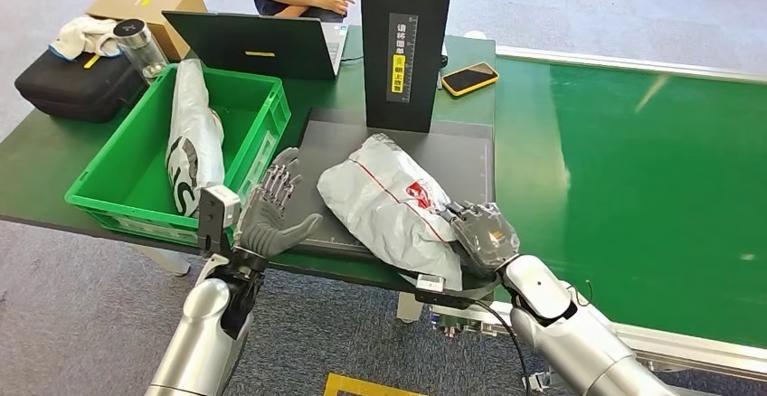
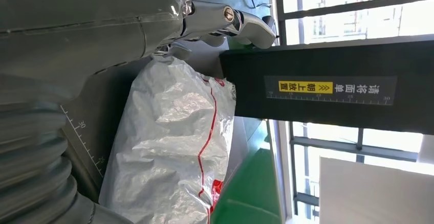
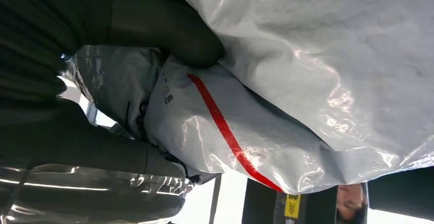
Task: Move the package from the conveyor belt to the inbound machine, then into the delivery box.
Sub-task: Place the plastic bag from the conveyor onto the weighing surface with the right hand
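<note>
The fingers (image 1: 478,224) of the right hand (image 1: 484,238) are wrapped around one end of the silver package (image 1: 393,202) and hold it tight. The package lies on the flat grey plate of the inbound machine (image 1: 470,156), with the machine's black post (image 1: 405,43) behind it. The left hand (image 1: 271,211) is just beside the package's other side, its fingers (image 1: 279,183) spread apart and holding nothing. Past those fingers sits the green delivery box (image 1: 136,174) on the bench (image 1: 45,156), with another package (image 1: 192,138) inside.
</note>
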You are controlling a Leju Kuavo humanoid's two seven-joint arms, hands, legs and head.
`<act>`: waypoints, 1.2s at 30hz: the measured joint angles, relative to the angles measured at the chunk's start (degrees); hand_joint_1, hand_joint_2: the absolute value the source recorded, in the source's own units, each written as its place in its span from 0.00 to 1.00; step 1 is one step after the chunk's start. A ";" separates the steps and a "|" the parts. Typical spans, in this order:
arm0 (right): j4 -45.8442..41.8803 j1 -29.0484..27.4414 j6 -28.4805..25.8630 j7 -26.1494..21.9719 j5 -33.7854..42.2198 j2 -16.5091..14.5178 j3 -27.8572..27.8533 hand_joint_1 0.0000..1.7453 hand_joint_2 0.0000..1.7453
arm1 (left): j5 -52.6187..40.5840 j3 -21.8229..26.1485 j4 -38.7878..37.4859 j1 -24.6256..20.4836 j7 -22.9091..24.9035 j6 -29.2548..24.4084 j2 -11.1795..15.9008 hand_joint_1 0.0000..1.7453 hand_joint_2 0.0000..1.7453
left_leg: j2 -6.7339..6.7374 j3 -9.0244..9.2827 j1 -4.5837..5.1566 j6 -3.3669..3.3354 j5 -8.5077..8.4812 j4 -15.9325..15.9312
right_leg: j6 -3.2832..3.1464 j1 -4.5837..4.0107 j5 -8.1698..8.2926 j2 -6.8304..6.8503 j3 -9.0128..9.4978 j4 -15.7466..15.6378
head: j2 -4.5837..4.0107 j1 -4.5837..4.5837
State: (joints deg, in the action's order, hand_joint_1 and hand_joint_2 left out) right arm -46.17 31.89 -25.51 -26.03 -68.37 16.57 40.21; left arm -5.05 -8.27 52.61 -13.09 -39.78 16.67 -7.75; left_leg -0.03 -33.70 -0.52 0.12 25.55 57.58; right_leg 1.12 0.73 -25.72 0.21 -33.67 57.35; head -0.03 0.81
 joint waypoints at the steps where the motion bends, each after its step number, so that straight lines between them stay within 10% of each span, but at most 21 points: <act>1: 0.14 0.14 -0.64 -0.04 0.00 0.33 0.53 1.00 1.00 | 0.01 -0.10 -0.08 -0.07 0.00 0.03 0.01 0.00 1.00 | 0.00 0.00 0.00 0.00 0.00 0.00 | 0.00 0.00 0.00 0.00 0.00 0.00 | 0.00 -0.01; 9: 0.75 0.83 -1.40 -0.05 0.00 1.61 2.58 1.00 1.00 | 0.16 -0.77 -0.49 -0.43 0.00 0.10 0.07 0.00 1.00 | 0.00 0.00 0.00 0.00 0.01 0.00 | 0.00 0.00 0.00 0.00 -0.01 0.00 | 0.00 -0.01; 12: 0.84 0.89 -3.16 0.24 0.39 1.73 2.98 0.39 1.00 | 0.26 -0.83 -0.76 -0.57 -0.01 0.11 0.08 0.00 1.00 | 0.00 0.00 0.00 -0.01 0.01 0.00 | 0.00 0.00 0.00 0.00 -0.01 0.00 | -0.01 -0.01; 14: 0.84 0.76 -6.41 0.95 1.40 1.76 3.08 0.00 0.50 | 0.34 -0.86 -0.98 -0.76 0.00 0.11 0.08 0.00 1.00 | 0.00 0.00 0.00 -0.01 0.00 0.00 | 0.00 0.00 0.00 0.00 -0.01 0.00 | -0.01 -0.01; 16: 0.65 0.41 -10.40 1.42 4.14 1.76 2.57 0.00 0.00 | 0.38 -0.93 -1.25 -1.06 0.09 0.09 0.08 0.00 1.00 | 0.00 0.00 0.00 -0.01 0.00 0.00 | 0.00 0.00 0.00 0.00 -0.01 0.00 | -0.02 -0.01; 27: -8.39 -7.53 -13.56 -5.14 36.09 0.75 -10.18 0.00 0.00 | 1.18 -2.30 -3.69 -2.66 -0.16 -1.40 0.08 0.00 1.00 | -0.04 -0.06 0.00 -0.01 0.01 -0.01 | 0.01 0.00 -0.01 0.04 -0.04 0.00 | -0.01 -0.01; 36: -14.08 -11.12 -10.57 -5.91 42.87 -0.35 -18.10 0.00 0.00 | 1.58 -2.45 -4.44 -2.63 -0.35 -2.04 0.09 0.00 1.00 | -0.04 -0.05 0.00 -0.01 0.01 -0.01 | 0.01 0.00 -0.01 0.04 -0.03 0.00 | 0.00 -0.01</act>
State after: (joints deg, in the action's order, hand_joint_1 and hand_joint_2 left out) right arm -60.25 20.77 -36.08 -31.93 -25.50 16.22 22.11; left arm -3.46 -10.73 48.17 -15.72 -40.13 14.63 -7.66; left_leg -0.07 -33.75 -0.52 0.11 25.56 57.57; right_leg 1.12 0.73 -25.73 0.25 -33.70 57.35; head -0.02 0.80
